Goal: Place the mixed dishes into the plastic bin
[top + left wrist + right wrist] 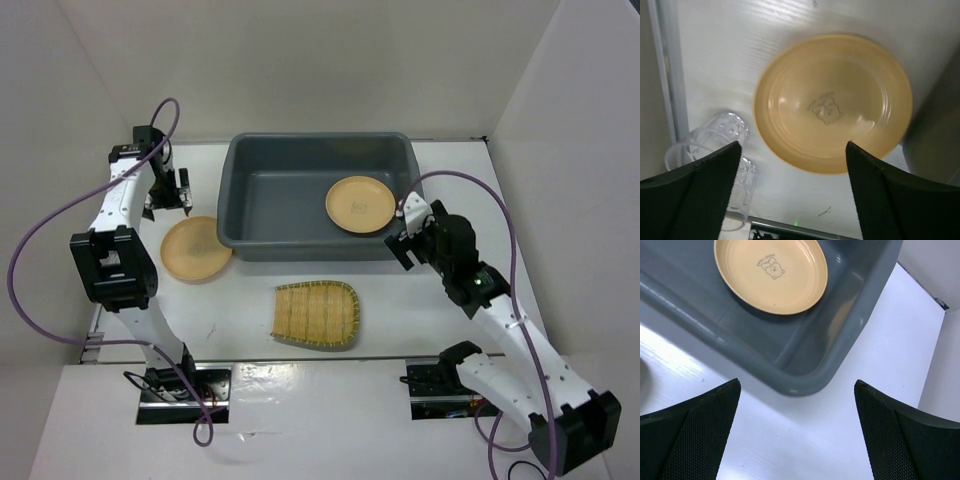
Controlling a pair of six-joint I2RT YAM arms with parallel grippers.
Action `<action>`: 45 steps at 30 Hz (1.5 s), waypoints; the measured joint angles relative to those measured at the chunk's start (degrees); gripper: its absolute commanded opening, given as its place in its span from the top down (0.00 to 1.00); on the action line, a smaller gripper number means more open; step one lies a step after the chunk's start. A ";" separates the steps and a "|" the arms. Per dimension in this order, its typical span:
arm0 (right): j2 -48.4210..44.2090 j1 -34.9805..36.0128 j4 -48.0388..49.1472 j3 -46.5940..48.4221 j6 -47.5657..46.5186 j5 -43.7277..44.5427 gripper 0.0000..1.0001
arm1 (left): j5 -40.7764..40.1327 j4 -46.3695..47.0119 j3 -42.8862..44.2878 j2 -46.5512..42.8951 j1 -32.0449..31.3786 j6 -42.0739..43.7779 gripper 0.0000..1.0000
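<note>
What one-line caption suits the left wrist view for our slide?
Open left gripper over a tan plate on the table, two glass cups beside it, the bin at right.

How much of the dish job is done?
One plate lies in the bin. Nothing is held: the left end effector hangs open over the second plate, the two cups beside it; the right end effector is open by the bin. That plate, the cups and the tray wait on the table.

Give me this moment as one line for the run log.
bin: plate inside | table: second plate, bamboo tray, two glass cups | left gripper: open, over second plate | right gripper: open, empty, by bin corner
</note>
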 measured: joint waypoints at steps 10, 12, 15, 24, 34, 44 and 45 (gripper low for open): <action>-4.48 0.07 0.26 -2.93 2.67 -1.05 0.02 | -2.32 3.30 8.59 11.08 -0.98 9.25 0.18; -3.04 0.24 -0.57 -2.91 2.82 0.09 0.02 | -2.34 3.85 8.35 13.38 -1.07 10.45 0.18; -4.00 0.48 -2.49 -2.91 2.82 1.33 0.02 | -1.92 4.63 7.76 15.26 -0.50 11.93 0.18; -8.28 0.55 -4.48 -2.93 3.43 4.44 0.02 | 0.11 8.59 7.34 18.67 3.15 13.22 0.17; -6.64 0.55 -4.55 -3.34 3.65 5.60 0.02 | 5.01 9.77 6.93 22.23 2.99 14.64 0.20; -6.27 0.55 -4.52 -3.34 3.65 5.81 0.02 | 10.03 9.05 9.07 25.07 2.75 14.86 0.42; -6.19 0.55 -4.52 -3.34 3.65 5.81 0.02 | 10.34 8.70 9.40 25.27 2.75 15.10 0.49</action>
